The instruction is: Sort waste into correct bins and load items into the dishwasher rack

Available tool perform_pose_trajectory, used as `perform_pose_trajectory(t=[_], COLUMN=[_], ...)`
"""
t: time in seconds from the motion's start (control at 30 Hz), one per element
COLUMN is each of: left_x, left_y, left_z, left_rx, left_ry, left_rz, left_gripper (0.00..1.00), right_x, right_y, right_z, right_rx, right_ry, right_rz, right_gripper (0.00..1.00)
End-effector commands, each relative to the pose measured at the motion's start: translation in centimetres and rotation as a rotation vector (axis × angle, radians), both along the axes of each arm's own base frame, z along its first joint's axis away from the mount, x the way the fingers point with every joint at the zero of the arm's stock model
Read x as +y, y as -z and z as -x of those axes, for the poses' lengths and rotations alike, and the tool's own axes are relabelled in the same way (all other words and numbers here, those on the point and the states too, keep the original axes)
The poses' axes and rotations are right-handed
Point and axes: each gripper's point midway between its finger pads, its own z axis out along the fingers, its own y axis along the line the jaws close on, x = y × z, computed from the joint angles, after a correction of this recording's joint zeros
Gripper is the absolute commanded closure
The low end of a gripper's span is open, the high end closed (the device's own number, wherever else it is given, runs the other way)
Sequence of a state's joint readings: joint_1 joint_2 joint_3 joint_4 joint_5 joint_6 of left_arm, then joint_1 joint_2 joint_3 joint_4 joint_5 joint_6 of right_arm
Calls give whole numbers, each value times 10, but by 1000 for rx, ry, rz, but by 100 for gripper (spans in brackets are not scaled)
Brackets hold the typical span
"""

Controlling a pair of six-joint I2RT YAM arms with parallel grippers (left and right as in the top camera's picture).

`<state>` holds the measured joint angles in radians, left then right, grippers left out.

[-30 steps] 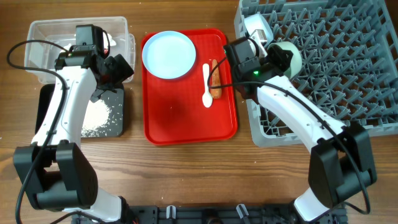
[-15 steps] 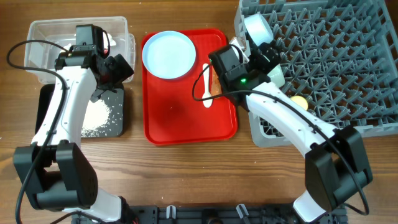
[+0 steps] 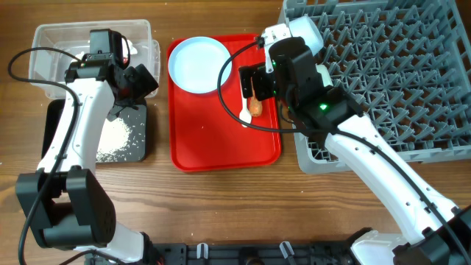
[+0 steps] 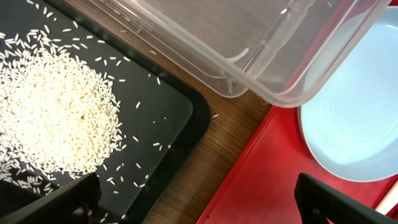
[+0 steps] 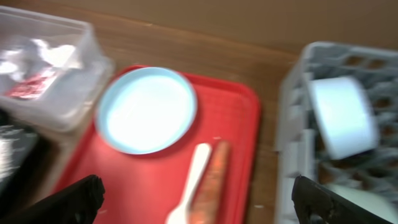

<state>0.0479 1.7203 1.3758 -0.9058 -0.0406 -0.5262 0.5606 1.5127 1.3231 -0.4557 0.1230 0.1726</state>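
A pale blue plate (image 3: 199, 65) (image 5: 146, 111) lies at the back of the red tray. Beside it lie a white spoon (image 3: 244, 114) (image 5: 189, 183) and an orange carrot (image 3: 255, 107) (image 5: 211, 180). My right gripper (image 3: 254, 81) (image 5: 199, 211) hangs open above those two, holding nothing. Two pale bowls stand in the grey rack (image 3: 390, 81). White rice (image 3: 110, 138) (image 4: 59, 106) lies on the black tray (image 4: 180, 124). My left gripper (image 3: 138, 81) (image 4: 199, 211) is open over the black tray's edge, empty. The clear tub (image 3: 59, 44) (image 4: 249, 56) holds a red wrapper (image 5: 28, 87) and tissue (image 5: 53, 55).
The red tray (image 3: 221, 140) (image 4: 267, 180) sits between the bins and the rack, with bare wood in narrow strips on both sides. My right arm crosses the rack's left front corner (image 3: 309, 158) and hides what stands there.
My right gripper has opened, leaving a pale bowl in the rack, and swung left to hang over the spoon and carrot. The left arm has not moved.
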Motion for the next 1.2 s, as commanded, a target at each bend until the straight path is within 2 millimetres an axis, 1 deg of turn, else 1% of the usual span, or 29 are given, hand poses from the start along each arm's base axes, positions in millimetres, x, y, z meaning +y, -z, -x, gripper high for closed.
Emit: perform_pose_trajectory(t=[0.0,0.1,0.17,0.4,0.6,0.67,0.7,0.77,0.8,0.9,0.93,0.97,1.0,1.07,1.1,1.13,1.17], left_x=[5,5,5,5,5,5,5,2,-5,-7,-13,-28,-53,-85,-107,-139,-173], left_y=[-9,-9,-9,-10,-9,-9,-10,-9,-9,-9,-9,-13,-21,-35,-43,-53,-64], left_z=[-2,-2,-2,-3,-2,-2,-3,-3,-3,-2,-2,-10,-20,-28,-30,-32,-32], left_rx=[-25,-25,-25,-26,-25,-25,-26,-26,-27,-23,-24,-63,-125,-177,-198,-228,-272], left_ry=[-15,-15,-15,-15,-15,-15,-16,-10,2,6,19,94,269,384,444,519,594], left_rz=[-15,-15,-15,-15,-15,-15,-15,2,36,48,83,144,206,224,212,150,109], left_gripper=[0,0,0,0,0,0,0,0,0,0,0,0,4,4,3,2,1], right_x=[15,10,13,13,11,4,-4,-27,-46,-84,-100,-118,-139,-178,-195,-223,-245], right_y=[-8,4,9,10,12,10,9,1,-9,-34,-41,-46,-50,-54,-54,-53,-50], right_z=[13,21,28,29,30,31,31,31,31,35,38,41,46,55,59,67,74], right_rx=[60,121,161,184,181,188,197,203,196,160,147,138,133,134,138,147,161], right_ry=[-48,-26,-50,-21,-37,-18,6,63,115,178,214,256,310,417,467,553,625], right_rz=[-101,-91,-101,-129,-106,-108,-116,-131,-153,-204,-212,-217,-220,-224,-224,-227,-228], right_gripper=[0,0,0,0,0,0,0,0,0,0,0,0,0,0,0,0,0])
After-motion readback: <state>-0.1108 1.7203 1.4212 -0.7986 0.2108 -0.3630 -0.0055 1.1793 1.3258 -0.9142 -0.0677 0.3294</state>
